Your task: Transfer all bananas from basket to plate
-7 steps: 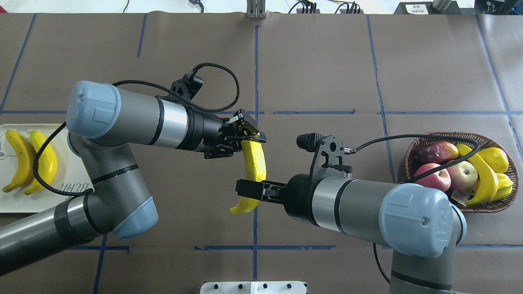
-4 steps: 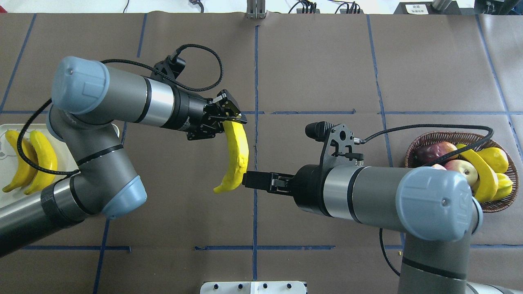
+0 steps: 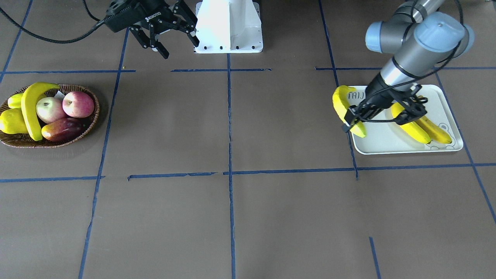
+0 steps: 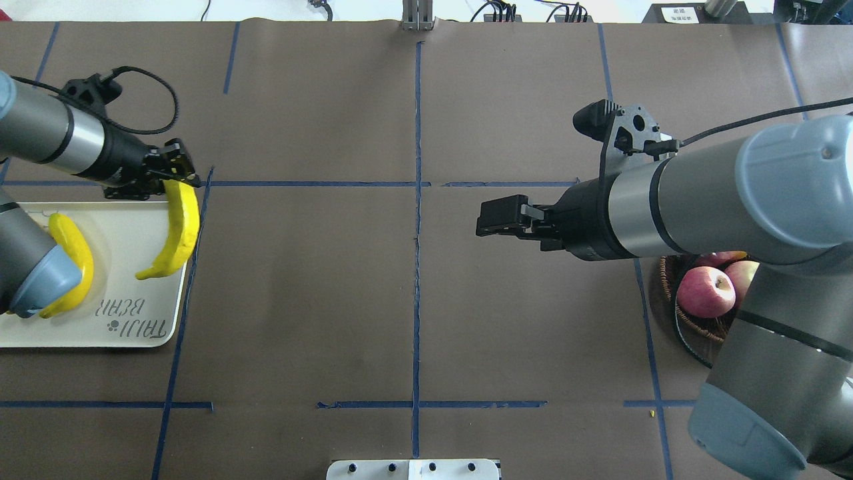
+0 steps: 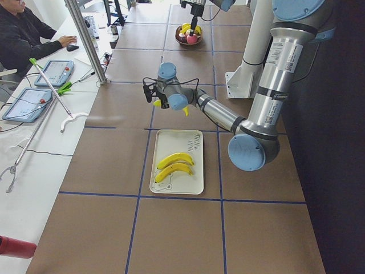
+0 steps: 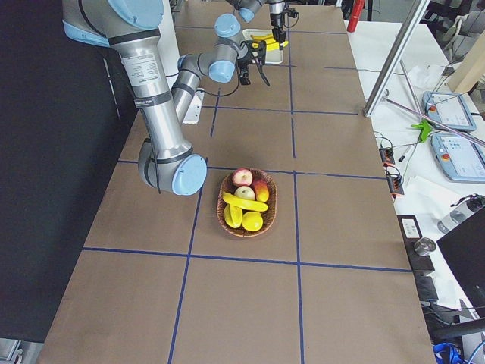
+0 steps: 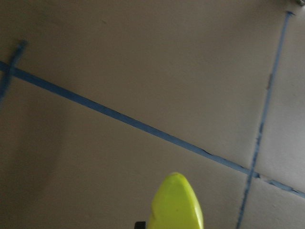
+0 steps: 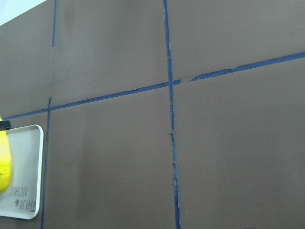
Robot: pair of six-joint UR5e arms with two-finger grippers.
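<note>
**Transfer stage, third banana at the plate.** The table (image 4: pixel 413 300) carries the plate (image 3: pixel 387 145) at the robot's left end and the basket (image 3: pixel 95 116) at its right end, well apart.

A second ago both grippers met over the table's middle, sharing a single banana. Since then the left arm (image 4: pixel 60 140) has swung back to the plate with that fruit, and the right arm (image 4: pixel 700 193) has drawn back toward the basket side.

The left gripper (image 4: pixel 174 175) is clenched on the upper end of the carried banana (image 4: pixel 181 230), which hangs over the plate's inner edge beside the two bananas (image 3: pixel 420 130) already lying there. The right gripper (image 3: pixel 179 45) is empty, its fingers spread wide.

The hand-over is judged complete and only the set-down remains for this fruit. One last banana (image 3: pixel 31 112) lies across the apples (image 3: pixel 77 104) and the plump yellow fruits (image 3: pixel 9 121) in the basket, so one more cycle is needed.

*Not resolved:*
- Whether the carried banana's lower tip touches the plate cannot be told.
- In the overhead view the right arm covers most of the basket, and the left elbow hides one of the plate bananas.
- The left wrist view shows only a yellow tip, no fingers.
</note>
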